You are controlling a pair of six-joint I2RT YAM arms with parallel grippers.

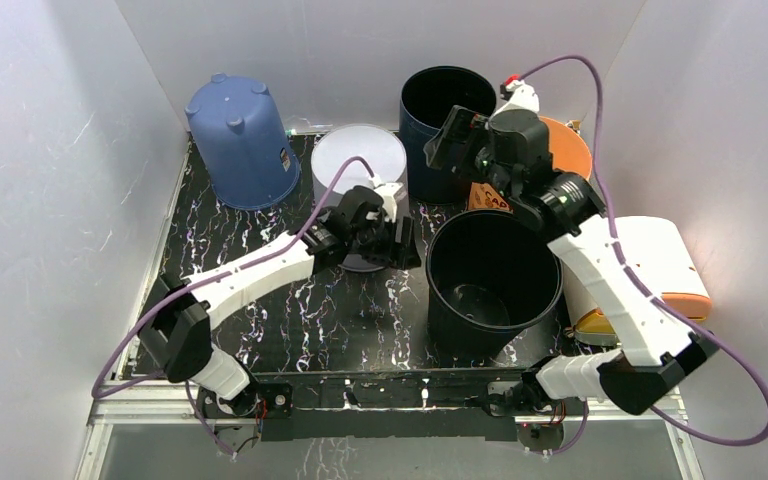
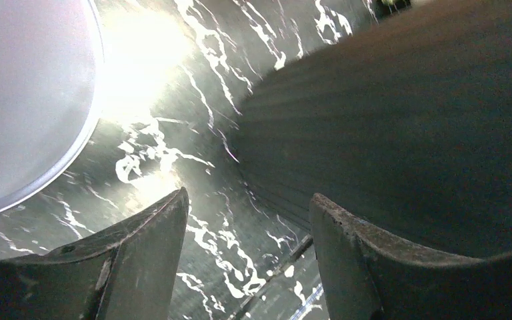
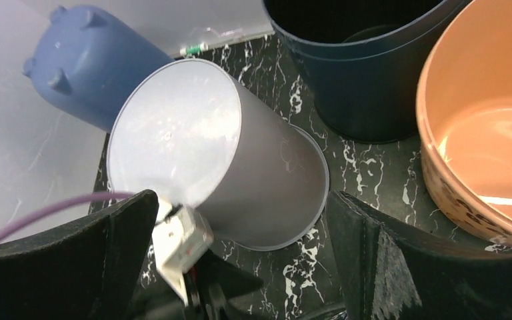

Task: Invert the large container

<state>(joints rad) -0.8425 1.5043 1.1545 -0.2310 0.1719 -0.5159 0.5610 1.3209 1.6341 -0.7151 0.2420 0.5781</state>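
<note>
The large black container [image 1: 488,278] stands upright on the marbled surface [image 1: 290,312], its mouth open to the ceiling and its own dark floor showing inside (nothing more can be made out in there). The left gripper [image 2: 248,200] hangs low just left of it, fingers [image 2: 140,257] parted with only the surface between them. The container's ribbed wall fills the right of the left wrist view, close to one finger, though whether they touch cannot be told.

The right gripper [image 3: 241,197] hovers behind the black container, above the near side of a dark navy container [image 1: 447,105], with its fingers likewise parted and holding nothing. That navy container, directly behind the black one, is also upright and open, its inside in shadow.

Behind and to the left of the black container, a grey container [image 1: 358,160] sits upside down, base uppermost. Farther left, a blue container [image 1: 243,140] is also inverted, with small feet on top. Behind and to the right of the black container, an orange pot [image 3: 480,133] stands open, showing a glossy floor. A white and orange box [image 1: 660,265] lies just to the right of the black container.
</note>
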